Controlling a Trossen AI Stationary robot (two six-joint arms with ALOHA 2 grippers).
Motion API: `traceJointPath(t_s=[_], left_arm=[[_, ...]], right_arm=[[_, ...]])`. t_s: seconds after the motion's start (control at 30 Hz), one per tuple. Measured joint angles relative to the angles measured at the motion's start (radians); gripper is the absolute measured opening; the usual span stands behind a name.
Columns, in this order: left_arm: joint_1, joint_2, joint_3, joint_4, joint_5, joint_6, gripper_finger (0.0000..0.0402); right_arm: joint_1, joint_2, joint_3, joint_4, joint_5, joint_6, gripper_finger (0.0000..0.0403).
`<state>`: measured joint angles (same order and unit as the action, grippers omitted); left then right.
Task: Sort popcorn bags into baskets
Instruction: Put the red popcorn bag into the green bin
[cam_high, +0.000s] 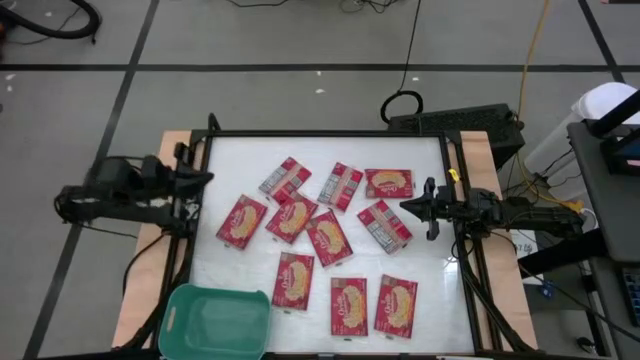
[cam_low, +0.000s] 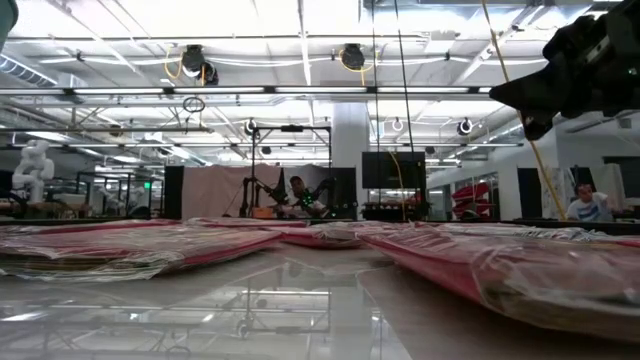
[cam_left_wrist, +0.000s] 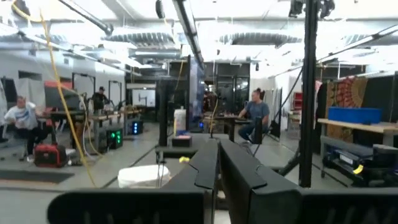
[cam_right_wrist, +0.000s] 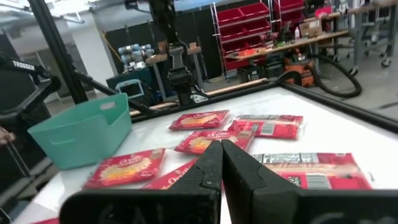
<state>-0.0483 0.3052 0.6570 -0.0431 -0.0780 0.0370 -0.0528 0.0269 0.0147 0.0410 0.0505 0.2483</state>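
Observation:
Several red popcorn bags lie flat and scattered on the white table top (cam_high: 430, 160), among them one at the far side (cam_high: 285, 180), one in the middle (cam_high: 329, 238) and one at the near side (cam_high: 396, 304). The teal basket (cam_high: 220, 292) stands at the near left corner and also shows in the right wrist view (cam_right_wrist: 81, 134). My left gripper (cam_high: 208, 178) is shut, raised over the table's left edge and pointing right, over the room (cam_left_wrist: 217, 168). My right gripper (cam_high: 404, 207) is shut, level at the right edge, pointing left at the bags (cam_right_wrist: 221, 155).
A black frame (cam_high: 330, 133) runs round the table top. A dark keyboard-like unit (cam_high: 455, 125) and cables lie beyond the far right corner. People sit at benches in the room behind (cam_left_wrist: 255, 115). Bare table shows along the far edge and between the basket and the bags.

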Motion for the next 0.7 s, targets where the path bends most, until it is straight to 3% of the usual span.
traceJointPath(t_s=[0.43,0.57,0.7], left_arm=[[0.000,0.422,0.617,-0.533,0.000,0.036,0.0024],[0.000,0.515,0.691,-0.682,-0.018,0.037,0.0024],[0.003,0.577,0.684,-0.792,-0.021,0.037,0.0024]], right_arm=[[0.034,0.043,0.000,-0.004,-0.003,0.131,0.0000],[0.065,0.079,0.000,-0.002,0.004,0.145,0.0000],[0.090,0.115,0.000,0.005,0.027,0.187,0.0000]])
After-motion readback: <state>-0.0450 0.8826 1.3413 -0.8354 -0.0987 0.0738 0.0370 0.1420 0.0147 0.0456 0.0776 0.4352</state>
